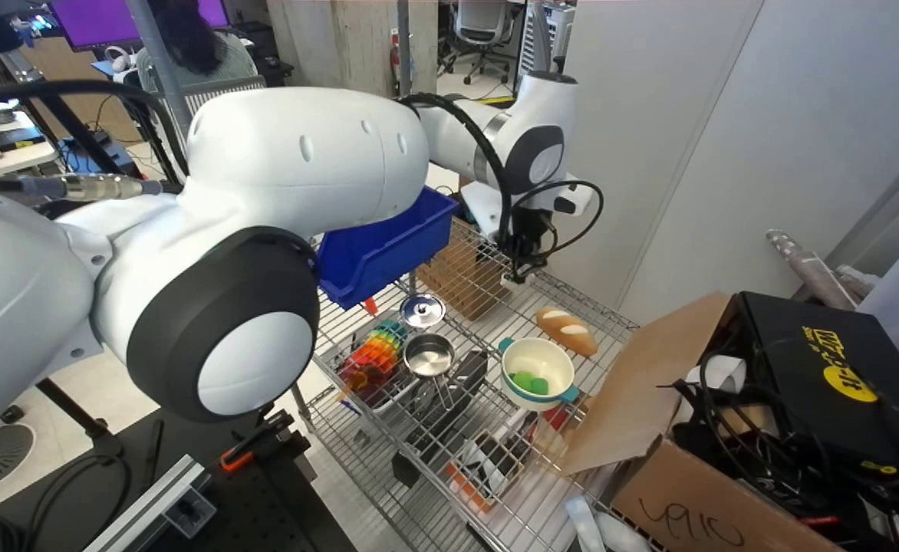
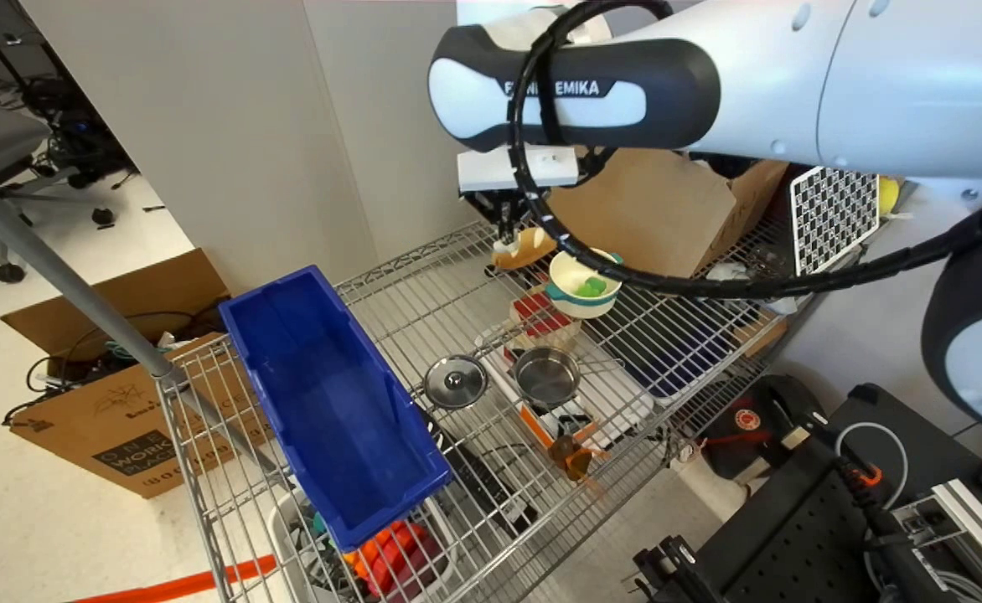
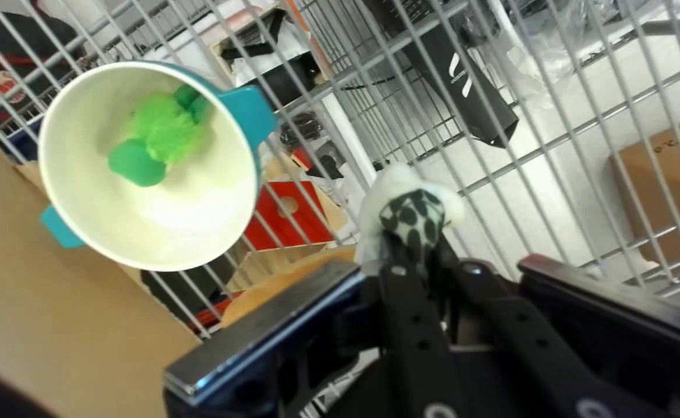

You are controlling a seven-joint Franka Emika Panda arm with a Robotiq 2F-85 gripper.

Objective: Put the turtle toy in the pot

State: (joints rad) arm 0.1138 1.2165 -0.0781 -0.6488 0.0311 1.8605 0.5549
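Note:
The turtle toy [image 3: 412, 215] is a small pale plush with a dark-spotted shell. My gripper [image 3: 420, 252] is shut on it in the wrist view. In both exterior views the gripper [image 1: 525, 268] [image 2: 508, 226] hangs above the rack's far side, and only a small whitish part of the toy [image 1: 517, 285] [image 2: 506, 247] shows below the fingers. A cream pot with teal handles [image 3: 183, 232] stands upright beside the held toy; it also shows in both exterior views [image 1: 548, 356] [image 2: 569, 270]. Several green pieces [image 3: 166, 128] lie inside it. The toy is outside the pot.
A bread loaf [image 1: 566, 330] lies by the pot. A small steel pot [image 1: 429, 354] and a lid [image 1: 423, 310] sit on the wire rack [image 2: 407, 327]. A blue bin [image 2: 332, 402] stands at one end. A cardboard box flap [image 1: 649, 383] rises close beside the cream pot.

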